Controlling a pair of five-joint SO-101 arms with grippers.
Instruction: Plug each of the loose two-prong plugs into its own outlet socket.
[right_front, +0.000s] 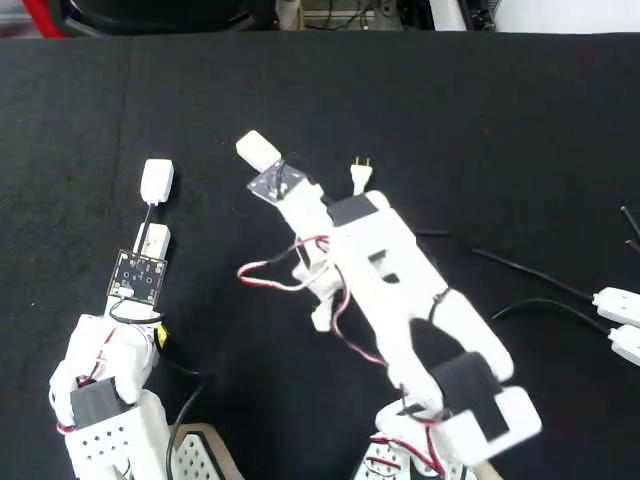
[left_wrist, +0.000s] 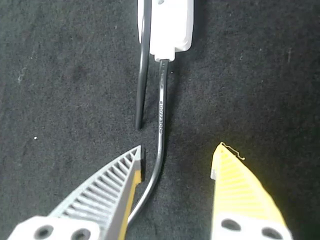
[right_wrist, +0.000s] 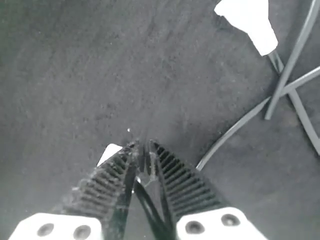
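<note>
**High view.** A black table (right_front: 500, 100) carries two arms. The left arm (right_front: 105, 390) occupies the lower left of the frame. A white connector (right_front: 157, 180) lies ahead of it, at left centre. The right arm (right_front: 400, 300) runs diagonally from the lower right toward the upper centre, and a white block (right_front: 257, 150) sits at its tip. A plug (right_front: 360, 176) lies just right of that tip, its two prongs toward the top of the frame, with nothing gripping it. Two sockets (right_front: 615, 305) with cords lie at the right edge, well apart from both arms.

**Left wrist view.** The left gripper (left_wrist: 180, 146) is spread wide and holds nothing. Its fingers straddle a black cord (left_wrist: 161, 115) that leads to the connector.

**Right wrist view.** The right gripper (right_wrist: 144, 145) has its jaws nearly together, with a thin dark wire (right_wrist: 145, 200) pinched between them.
</note>
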